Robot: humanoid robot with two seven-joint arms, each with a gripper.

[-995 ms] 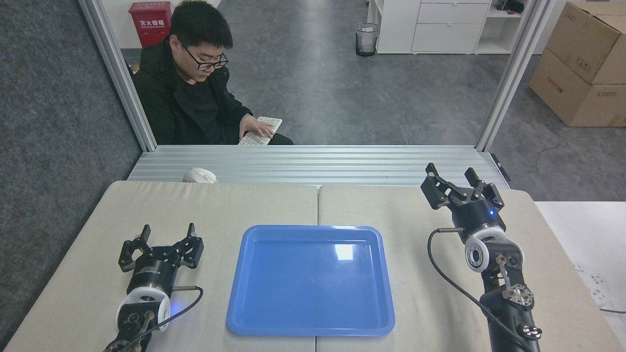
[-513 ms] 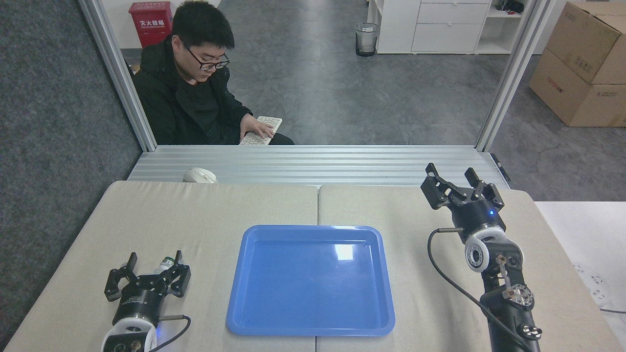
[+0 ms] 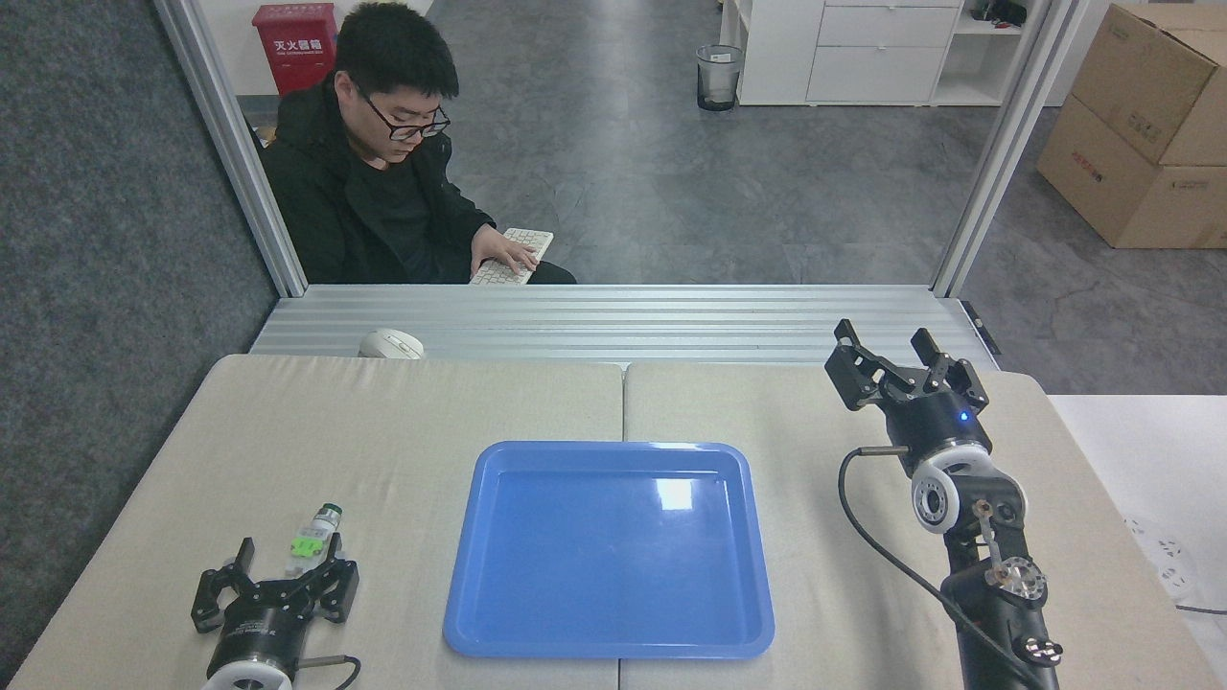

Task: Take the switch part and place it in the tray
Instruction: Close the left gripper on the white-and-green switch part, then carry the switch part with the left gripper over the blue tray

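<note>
Head view: switch part [image 3: 312,537] lies on the tabletop near the front-left corner, left of the empty blue tray [image 3: 460,613], clear of its rim. Left gripper [image 3: 275,578] sits just in front of it, jaws spread, holding nothing. Right gripper [image 3: 901,369] hangs open near the far-right edge. Judgement: part looks light, rigid, smooth plastic; grasp across the blocky white body, since the rounded metal end would likely slip.

Counted: 1 small white-and-green switch part [image 3: 312,538] with silvery end; 1 glossy blue rectangular plastic tray [image 3: 610,644]; 2 black robot grippers, left [image 3: 279,570], right [image 3: 884,344]; 1 white computer mouse [image 3: 390,344]; 1 white keyboard [image 3: 511,256]; 1 person [image 3: 369,182]; 2 brown cardboard boxes [image 3: 1141,125].
</note>
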